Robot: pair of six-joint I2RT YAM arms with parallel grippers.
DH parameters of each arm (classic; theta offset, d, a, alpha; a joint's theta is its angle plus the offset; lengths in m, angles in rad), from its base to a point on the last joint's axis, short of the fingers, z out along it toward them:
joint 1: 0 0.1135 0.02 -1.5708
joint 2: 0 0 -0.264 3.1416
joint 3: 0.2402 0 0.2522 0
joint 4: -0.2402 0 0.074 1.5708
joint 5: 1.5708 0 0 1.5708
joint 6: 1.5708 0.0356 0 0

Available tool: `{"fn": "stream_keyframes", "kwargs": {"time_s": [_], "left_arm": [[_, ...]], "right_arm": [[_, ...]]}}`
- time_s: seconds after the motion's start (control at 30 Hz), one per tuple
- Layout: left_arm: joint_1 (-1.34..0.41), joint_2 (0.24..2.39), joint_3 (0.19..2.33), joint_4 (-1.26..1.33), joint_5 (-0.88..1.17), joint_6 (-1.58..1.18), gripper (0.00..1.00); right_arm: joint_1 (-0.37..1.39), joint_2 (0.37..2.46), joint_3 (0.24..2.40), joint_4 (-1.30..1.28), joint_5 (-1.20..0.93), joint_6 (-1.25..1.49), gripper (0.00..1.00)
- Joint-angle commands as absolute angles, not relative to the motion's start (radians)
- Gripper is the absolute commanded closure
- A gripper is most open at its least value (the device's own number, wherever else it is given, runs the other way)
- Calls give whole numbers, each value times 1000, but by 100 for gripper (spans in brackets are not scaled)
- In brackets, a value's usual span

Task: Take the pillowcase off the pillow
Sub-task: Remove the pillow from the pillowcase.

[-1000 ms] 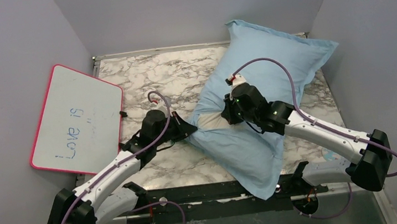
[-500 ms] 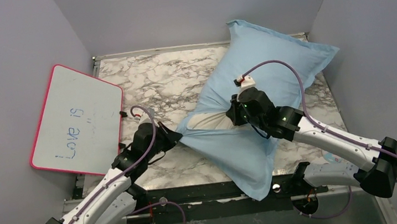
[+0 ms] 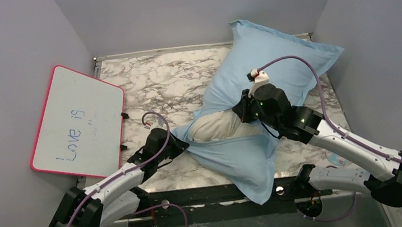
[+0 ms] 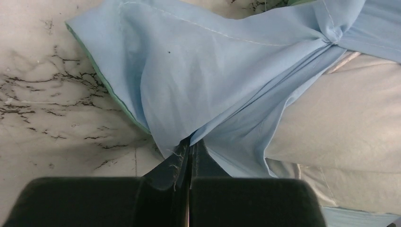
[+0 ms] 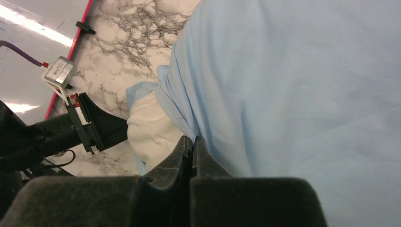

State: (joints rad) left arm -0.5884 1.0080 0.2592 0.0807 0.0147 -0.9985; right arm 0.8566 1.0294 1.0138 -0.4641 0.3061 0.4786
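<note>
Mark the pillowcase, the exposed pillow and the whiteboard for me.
pillowcase (image 3: 280, 54): top external view, on its plain blue far half.
pillow (image 3: 218, 126): top external view, on the cream part bared at the opening.
whiteboard (image 3: 73, 99): top external view, on its white writing face.

White marble desk (image 3: 161, 78) with grey veining; plain lavender-grey walls (image 3: 193, 7) stand along its left, far and right edges.

The pillowcase (image 3: 286, 62) is light blue, the pillow (image 3: 217, 127) cream-white, the table (image 3: 155, 79) grey-veined marble.
</note>
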Motion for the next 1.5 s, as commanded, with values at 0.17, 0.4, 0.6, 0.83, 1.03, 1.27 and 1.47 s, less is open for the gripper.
{"fn": "stream_keyframes", "kwargs": {"time_s": [0.17,0.4,0.6,0.83,1.03,1.27,1.47], "left_arm": [[-563,1062,200,30,-2,-896,100],[-563,941,205,-50,8,-888,100],[-563,836,211,-82,8,-884,100],[-563,842,228,-68,38,-875,100],[-563,868,239,-48,62,-869,100],[-563,860,245,-43,75,-874,100],[-563,835,226,-55,69,-882,100]], "right_arm": [[842,1080,1022,-520,182,397,89],[842,1217,1241,-758,442,352,70],[844,1198,1310,-673,98,329,57],[1043,1349,1352,-655,129,356,34],[1195,1554,1510,-759,370,313,27],[1203,1717,1536,-844,656,362,10],[1181,1816,1447,-746,755,297,0]]}}
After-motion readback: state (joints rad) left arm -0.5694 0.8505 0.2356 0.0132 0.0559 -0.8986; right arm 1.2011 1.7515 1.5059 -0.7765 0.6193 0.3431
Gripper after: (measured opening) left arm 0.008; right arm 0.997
